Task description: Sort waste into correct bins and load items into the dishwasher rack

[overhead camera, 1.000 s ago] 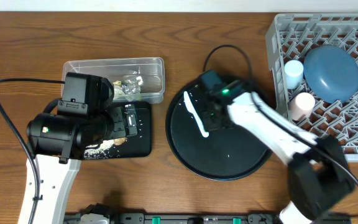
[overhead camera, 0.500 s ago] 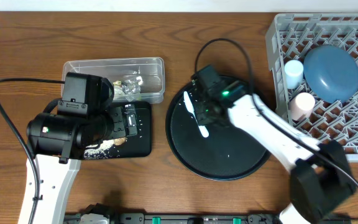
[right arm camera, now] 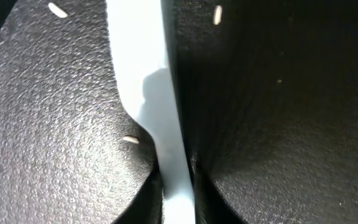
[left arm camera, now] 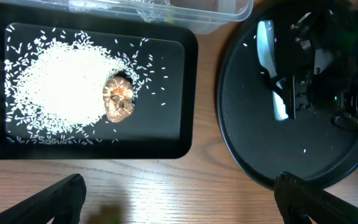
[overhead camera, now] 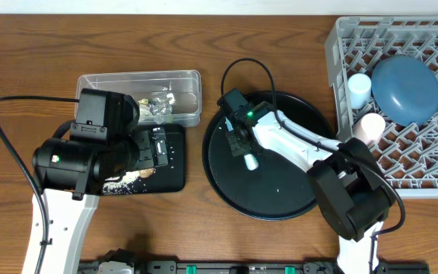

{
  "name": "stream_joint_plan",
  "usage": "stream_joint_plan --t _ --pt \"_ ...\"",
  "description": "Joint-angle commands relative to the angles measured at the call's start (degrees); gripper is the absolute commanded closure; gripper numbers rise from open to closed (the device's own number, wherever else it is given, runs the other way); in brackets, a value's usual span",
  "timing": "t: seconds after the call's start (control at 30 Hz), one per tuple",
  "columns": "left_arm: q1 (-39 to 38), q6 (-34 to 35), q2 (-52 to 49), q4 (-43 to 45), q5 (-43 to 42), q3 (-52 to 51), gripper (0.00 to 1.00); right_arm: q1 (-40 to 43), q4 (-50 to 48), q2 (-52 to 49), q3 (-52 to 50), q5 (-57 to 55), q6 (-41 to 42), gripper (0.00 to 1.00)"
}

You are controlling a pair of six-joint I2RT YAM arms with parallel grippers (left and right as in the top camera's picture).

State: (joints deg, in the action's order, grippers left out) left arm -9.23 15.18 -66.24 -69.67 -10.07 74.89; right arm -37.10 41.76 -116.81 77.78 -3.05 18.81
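Black tray [overhead camera: 280, 194], pale blue knife [left arm camera: 265, 42]

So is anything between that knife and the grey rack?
Nothing on the table between them. Inside the grey lattice plastic rack, a light blue cup and a pinkish-white cup stand along the edge nearest the pale blue plastic knife.

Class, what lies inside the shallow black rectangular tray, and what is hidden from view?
In the black tray lie white rice grains and a brown food lump. From overhead, the left arm covers much of it.
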Motion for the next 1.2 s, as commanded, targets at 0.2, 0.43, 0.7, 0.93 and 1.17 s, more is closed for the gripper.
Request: stream_joint_plan --t 0.2,0.43,0.7,0.93,1.17 --pt "-0.1 -0.1 0.0 -0.2 0.7 0.3 0.02 -0.3 0.6 -5.4 -2.0 0.6 -0.2 0.99" --pt "-0.1 -0.1 0.0 -0.2 0.7 0.3 0.02 -0.2 1.1 -1.2 -0.9 1.9 -0.2 0.99" --pt "-0.1 -0.1 0.0 -0.2 0.7 0.3 0.02 1.2 5.1 6.6 -0.9 2.0 -0.7 0.99" --pt "-0.1 -0.1 0.0 -0.2 0.7 0.3 0.02 2.7 8.7 9.2 -0.9 2.0 -0.9 0.99" --pt "-0.1 -0.1 0.0 -0.2 0.7 0.3 0.02 3.4 8.8 8.9 -1.0 2.1 -0.9 0.98"
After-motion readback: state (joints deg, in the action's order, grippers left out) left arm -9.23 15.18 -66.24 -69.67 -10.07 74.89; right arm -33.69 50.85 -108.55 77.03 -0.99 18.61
